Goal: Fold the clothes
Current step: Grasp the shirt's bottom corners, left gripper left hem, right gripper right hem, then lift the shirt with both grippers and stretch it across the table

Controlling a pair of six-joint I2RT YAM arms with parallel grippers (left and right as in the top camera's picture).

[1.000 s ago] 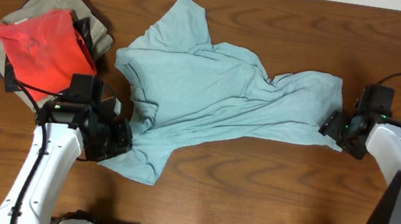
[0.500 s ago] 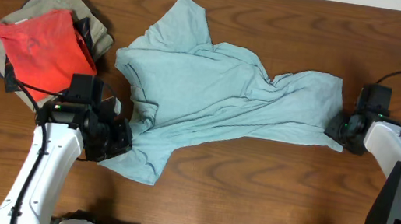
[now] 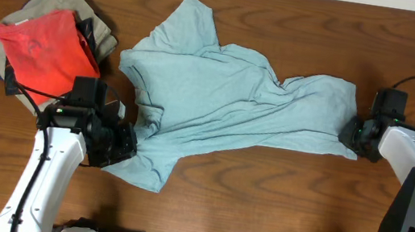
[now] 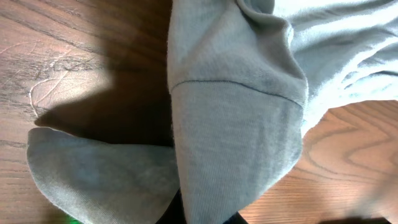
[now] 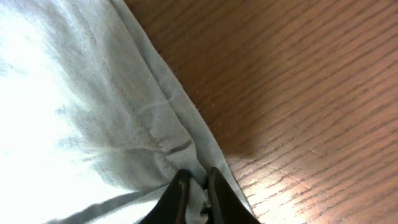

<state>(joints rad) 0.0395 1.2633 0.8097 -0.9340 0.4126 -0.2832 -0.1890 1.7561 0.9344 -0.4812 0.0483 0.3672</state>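
1. A blue shirt lies rumpled across the middle of the table.
2. The left gripper clamps the shirt's lower-left edge.
3. The right gripper pinches its right hem.
4. A pile of clothes sits far left.

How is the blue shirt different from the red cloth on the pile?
The shirt is pale blue; the red cloth is bright red. The shirt sprawls rumpled across the middle of the table and covers far more of it; the red cloth sits atop a pile at the left. The shirt is pinched by the left end effector and right end effector; the red cloth is untouched. Both are wrinkled fabric.
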